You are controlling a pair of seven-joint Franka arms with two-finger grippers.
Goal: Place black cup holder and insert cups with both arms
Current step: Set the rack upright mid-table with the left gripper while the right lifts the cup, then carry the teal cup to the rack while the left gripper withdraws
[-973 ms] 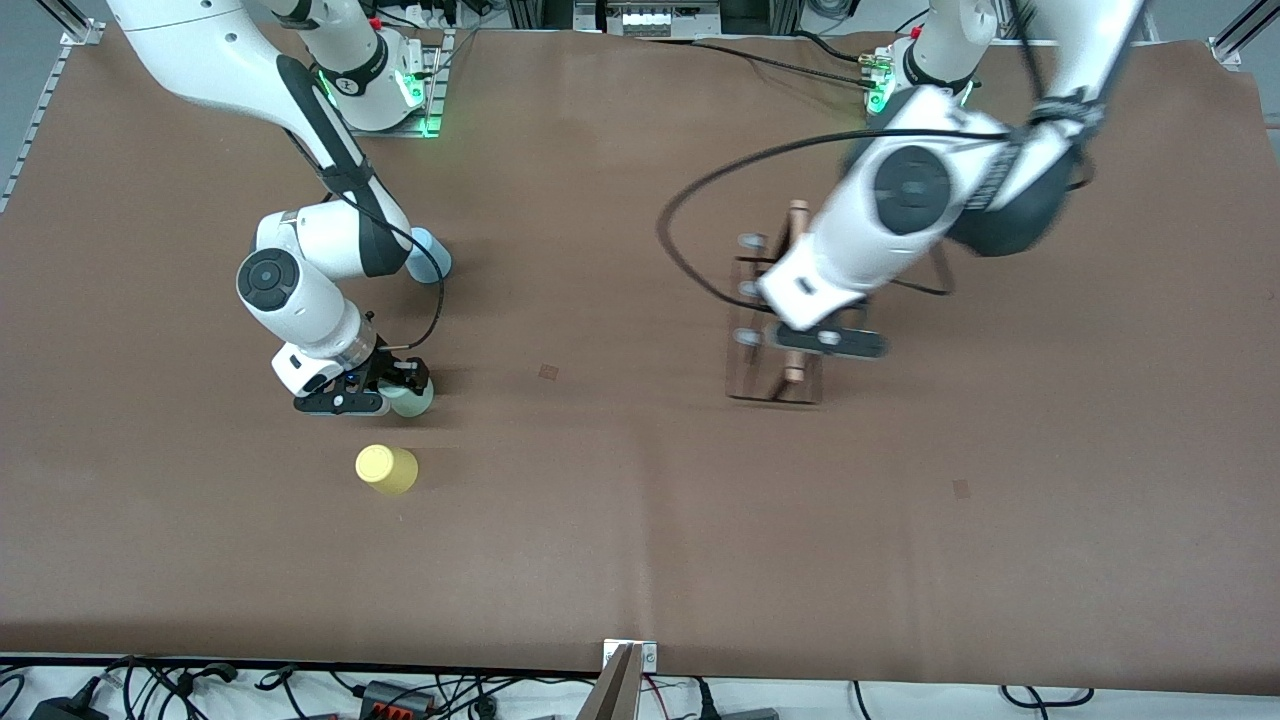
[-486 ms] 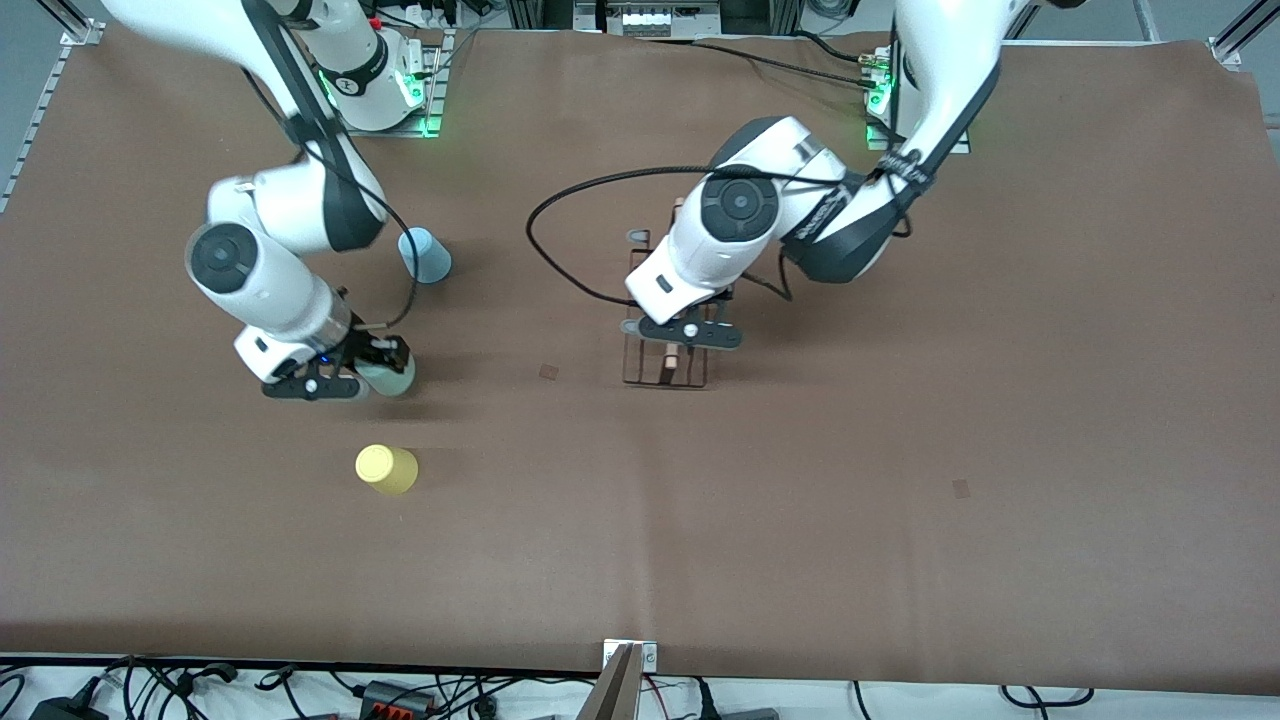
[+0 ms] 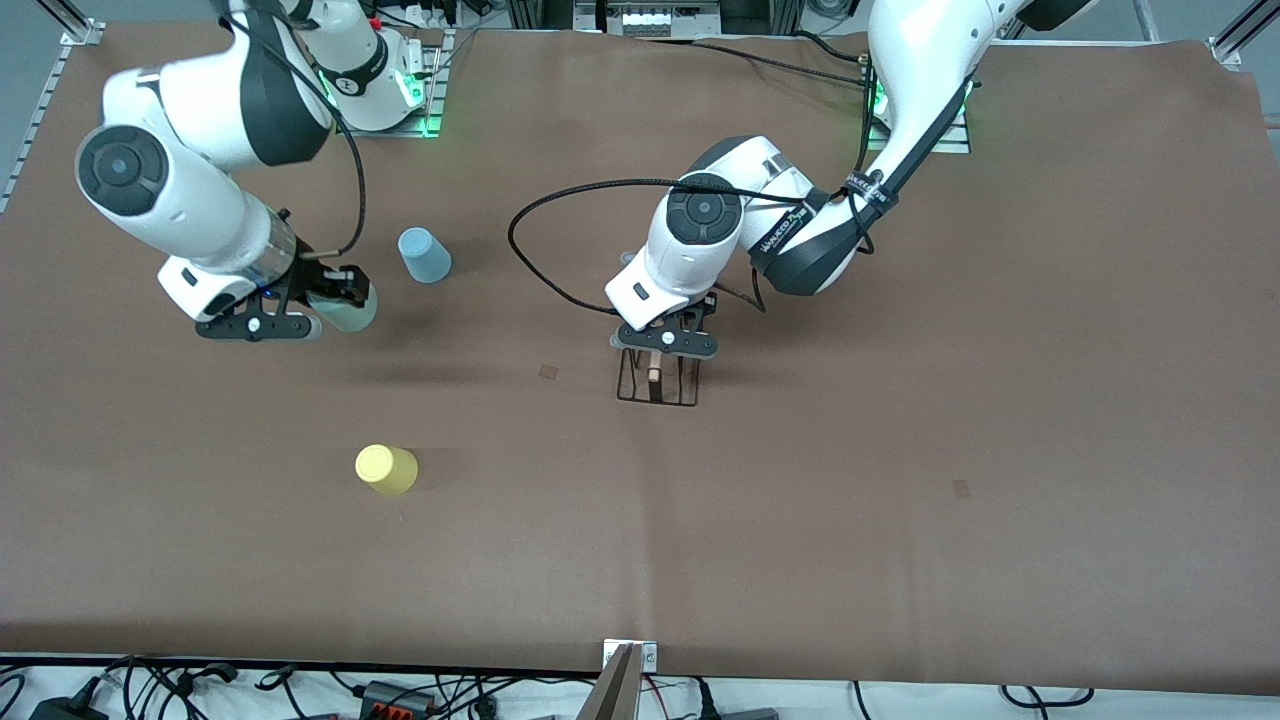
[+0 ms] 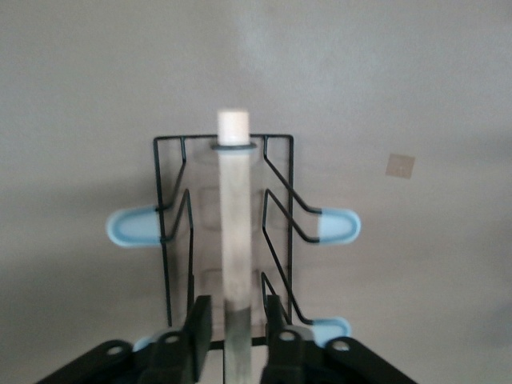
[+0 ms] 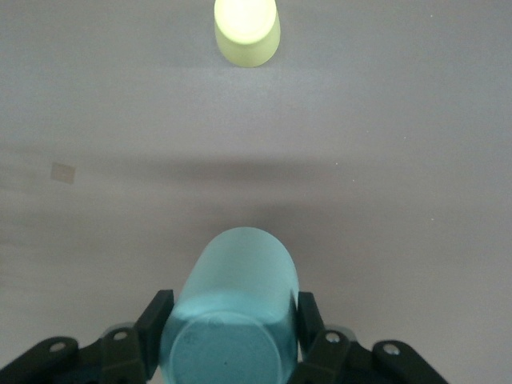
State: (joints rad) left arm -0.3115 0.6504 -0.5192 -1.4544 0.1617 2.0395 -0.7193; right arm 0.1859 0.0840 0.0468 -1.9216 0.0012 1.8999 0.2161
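One rack (image 3: 657, 378), black wire with a wooden rod handle (image 4: 233, 216) and pale blue prong tips, is near mid-table, toward the left arm's end from the cups. Prongs carry no cups. Left gripper (image 3: 664, 341) is down on the rack, fingers (image 4: 198, 324) opening around the rod with a gap on both sides; the left wrist view shows the rod running up between the pads, wire frame under it. Whether the rack's base touches the table I cannot tell.

Three cups, all toward the right arm's end. Grey-green cup (image 3: 345, 308) is up in the air in the right gripper (image 3: 322, 301), over bare table between the blue cup (image 3: 424, 255) and the yellow cup (image 3: 386, 468). Right fingers (image 5: 152, 320) squeeze its sides; the right wrist view shows the cup (image 5: 232, 312) with its closed base toward the camera, looking teal-tinted there. Blue cup stands mouth-down on the table, beside the right gripper, farther from the front camera than the yellow cup. Yellow cup stands mouth-down too, nearest the front camera of the three, well apart from the rack.

Table (image 3: 900, 450) has a brown cover.
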